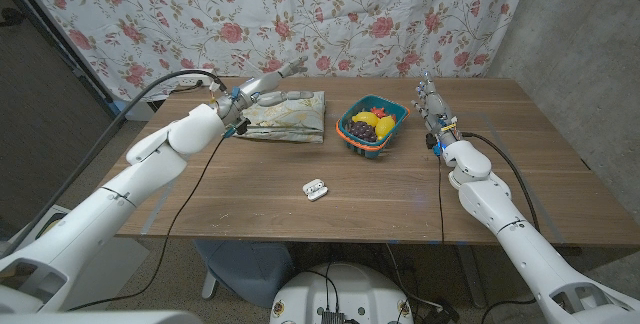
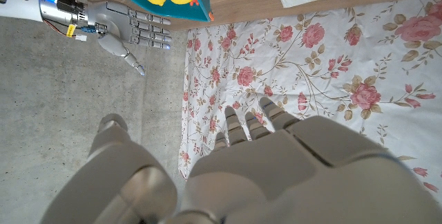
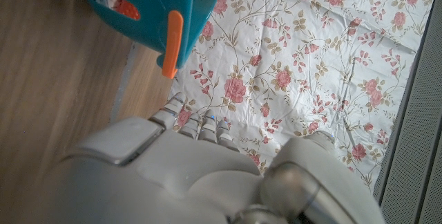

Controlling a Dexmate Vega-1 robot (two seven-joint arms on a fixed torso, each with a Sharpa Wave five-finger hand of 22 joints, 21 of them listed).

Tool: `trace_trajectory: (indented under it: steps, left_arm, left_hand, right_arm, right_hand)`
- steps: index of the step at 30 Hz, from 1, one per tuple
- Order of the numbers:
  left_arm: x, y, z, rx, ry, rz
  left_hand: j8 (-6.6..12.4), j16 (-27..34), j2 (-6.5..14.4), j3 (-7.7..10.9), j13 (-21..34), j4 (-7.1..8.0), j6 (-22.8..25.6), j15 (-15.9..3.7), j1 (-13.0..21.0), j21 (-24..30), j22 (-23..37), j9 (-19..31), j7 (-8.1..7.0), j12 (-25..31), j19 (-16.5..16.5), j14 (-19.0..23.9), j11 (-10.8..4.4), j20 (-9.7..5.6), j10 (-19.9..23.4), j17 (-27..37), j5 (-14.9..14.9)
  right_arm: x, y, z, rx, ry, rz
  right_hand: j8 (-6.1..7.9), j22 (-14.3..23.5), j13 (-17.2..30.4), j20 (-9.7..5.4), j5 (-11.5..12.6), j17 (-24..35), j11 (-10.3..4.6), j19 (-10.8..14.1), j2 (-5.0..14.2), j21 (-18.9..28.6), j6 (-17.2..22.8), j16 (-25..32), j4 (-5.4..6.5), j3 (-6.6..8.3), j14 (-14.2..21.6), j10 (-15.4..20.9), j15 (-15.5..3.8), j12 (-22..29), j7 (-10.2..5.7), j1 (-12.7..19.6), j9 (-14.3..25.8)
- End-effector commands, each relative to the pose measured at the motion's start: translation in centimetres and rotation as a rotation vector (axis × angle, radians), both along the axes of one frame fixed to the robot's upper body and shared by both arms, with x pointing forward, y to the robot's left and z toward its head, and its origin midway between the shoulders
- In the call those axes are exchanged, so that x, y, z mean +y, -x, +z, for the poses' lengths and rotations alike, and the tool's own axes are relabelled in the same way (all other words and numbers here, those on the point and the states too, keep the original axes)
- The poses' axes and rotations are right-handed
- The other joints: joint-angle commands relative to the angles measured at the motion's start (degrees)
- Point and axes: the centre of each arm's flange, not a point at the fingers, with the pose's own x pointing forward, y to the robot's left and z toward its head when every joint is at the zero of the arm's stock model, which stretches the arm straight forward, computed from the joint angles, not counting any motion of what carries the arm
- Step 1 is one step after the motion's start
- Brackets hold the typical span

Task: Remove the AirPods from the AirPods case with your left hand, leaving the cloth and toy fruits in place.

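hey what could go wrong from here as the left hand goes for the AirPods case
1. The left hand hovers over the folded cloth; coming down toward the open AirPods case, it might drag the cloth.
2. The case is small and light, so it could slide or tip when touched.

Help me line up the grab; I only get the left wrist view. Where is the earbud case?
Observer: The earbud case lies about mid-width on the table, toward the front edge, its lid apparently open.
Operator: And my left hand?
Observer: The left hand is raised at the far end of the folded cloth, holding nothing, well back from the case.
Operator: Anything near that path?
Observer: The blue basket of toy fruit sits to the right of the cloth, with the right hand beyond it.
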Motion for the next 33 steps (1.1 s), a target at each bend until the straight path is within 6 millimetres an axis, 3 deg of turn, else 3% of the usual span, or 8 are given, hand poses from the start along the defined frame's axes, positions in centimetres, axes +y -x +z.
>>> trace_trajectory:
  steps: [1, 10, 16, 28, 33]
  left_arm:
    - [-0.8, 0.1, 0.5, -0.02, -0.063, -0.001]
    - [-2.0, 0.0, 0.7, -0.032, -0.178, 0.012]
    - [-2.7, -0.1, 0.5, -0.023, -0.199, 0.01]
    - [-3.6, 0.6, 0.3, -0.042, -0.253, 0.015]
    - [-4.1, 1.2, 0.7, -0.076, -0.304, 0.027]
  left_hand:
    - [-0.01, -0.03, -0.33, -0.04, 0.15, -0.22, -7.1, -0.25, 0.54, -0.13, 0.18, 0.11, -0.26, -0.04, -0.25, -0.37, -0.09, -0.31, -0.33, 0.23, 0.49]
    - [0.17, 0.01, -0.62, -0.16, 0.18, -0.19, -7.26, -0.32, 0.8, -0.12, 0.18, 0.12, -0.09, -0.09, -0.34, -0.42, -0.14, -0.41, -0.4, 0.24, 0.65]
    - [0.33, -0.08, -0.87, -0.32, 0.24, -0.01, -7.55, -0.01, 1.01, -0.2, 0.2, 0.14, -0.13, -0.73, -0.77, -0.9, 0.4, -0.31, -2.06, 0.26, 0.85]
    - [0.27, -0.1, -0.48, -0.13, 0.32, 0.12, -8.55, 0.08, 1.55, -0.2, 0.21, 0.17, -0.04, -0.84, -1.09, -1.36, 0.12, -0.31, -2.51, 0.28, 1.1]
    - [0.38, -0.1, -0.16, 0.21, 0.39, -0.06, -9.04, 0.4, 2.54, -0.2, 0.2, 0.18, -1.1, -0.9, -1.33, -1.67, -0.13, -0.3, -2.86, 0.29, 1.28]
  right_arm:
    - [0.1, -0.1, 0.2, -0.024, 0.006, 0.024]
    - [0.3, -0.3, 0.0, -0.033, 0.009, 0.037]
    - [0.6, -0.4, 0.0, -0.052, 0.034, 0.046]
    - [0.6, -0.5, 0.0, -0.053, 0.047, 0.046]
    - [0.4, -0.5, 0.1, -0.055, 0.044, 0.038]
  right_hand:
    - [-0.16, 0.19, 0.21, 0.43, 0.08, 0.06, -0.3, -0.21, 0.0, -0.03, -0.16, 0.34, -0.28, -0.18, -0.31, -0.14, -0.2, -0.15, -0.27, 0.81, 0.19]
    - [-0.09, 0.18, 0.21, 0.28, 0.03, 0.06, -0.09, -0.17, -0.2, 0.0, 0.04, 0.44, -0.31, -0.29, -0.1, 0.76, -0.1, 0.15, -0.19, 0.75, 0.19]
    - [-0.45, 0.17, 0.19, 0.23, 0.0, 0.08, -0.85, 0.02, -0.6, 0.06, -0.92, 0.49, -0.37, -0.51, 0.03, 0.41, -0.11, -0.08, -0.79, 0.67, 0.17]
    - [0.55, 0.17, 0.16, 0.49, 0.09, 0.12, -1.67, -0.13, -1.41, -0.01, 2.0, 0.54, -0.31, -1.09, 0.12, 0.84, -0.49, -0.05, -1.94, 0.19, 0.15]
    - [0.72, 0.18, 0.16, 0.6, 0.15, 0.1, -1.76, -0.27, -1.4, -0.06, 2.65, 0.54, -0.35, -1.09, 0.14, 1.15, -0.58, 0.03, -2.35, 0.27, 0.15]
